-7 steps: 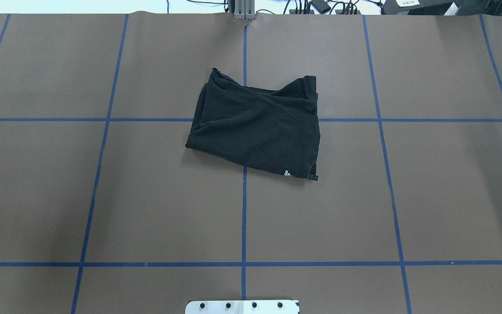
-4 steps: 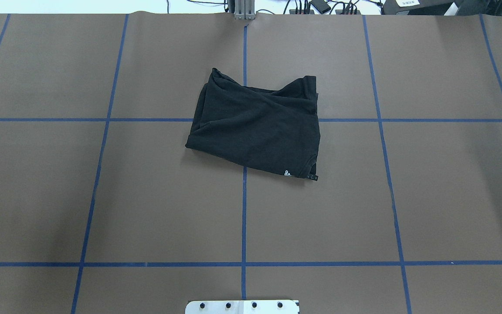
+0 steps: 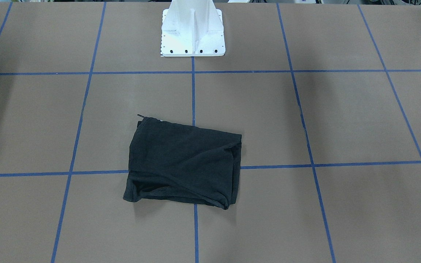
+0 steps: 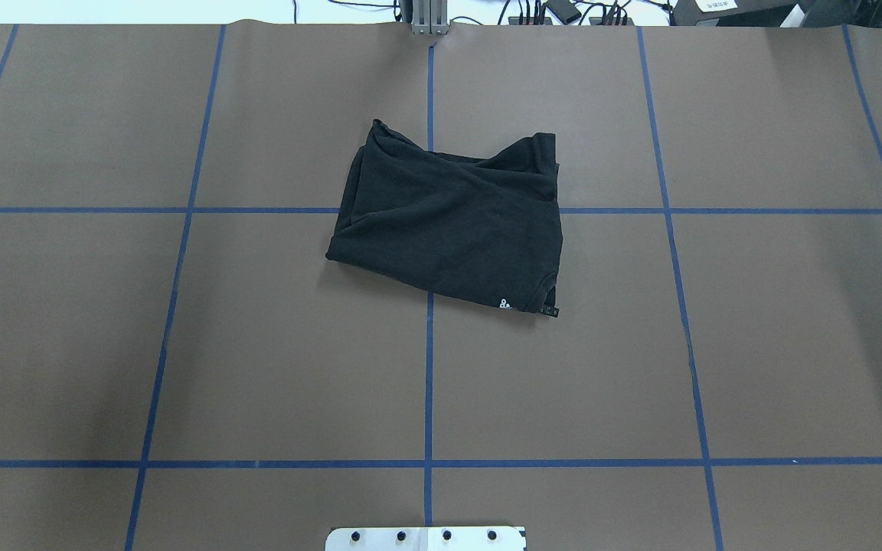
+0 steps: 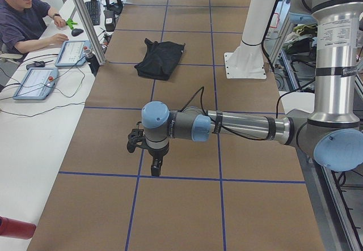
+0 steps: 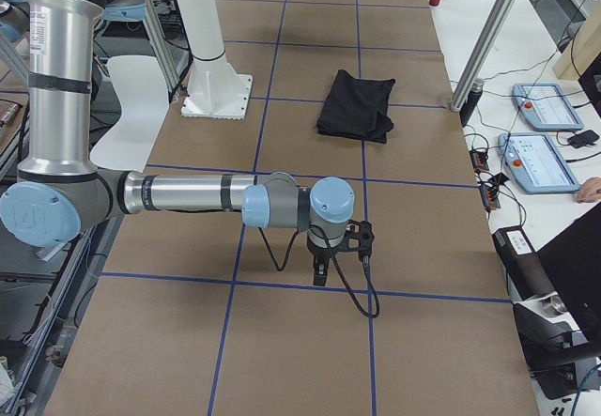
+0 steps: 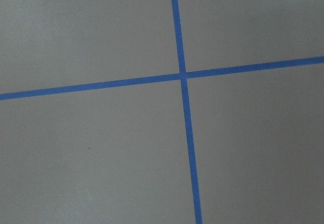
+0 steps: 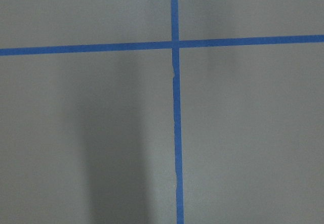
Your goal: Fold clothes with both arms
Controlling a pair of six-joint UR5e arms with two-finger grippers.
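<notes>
Two grippers, neither touching the cloth. Black T-shirt lay folded into a rough rectangle mid-surface, straddling the central blue tape line, with its long axis side to side on a slight slant. My left gripper hung above the surface, well apart from the shirt toward my left end. My right gripper hung likewise toward my right end. The shirt lay inboard of both, about equally far from each, perhaps a shade to my right. Only the side views showed the grippers, so I could not tell whether they were spread or pressed together. Judged the fold nearly complete.
</notes>
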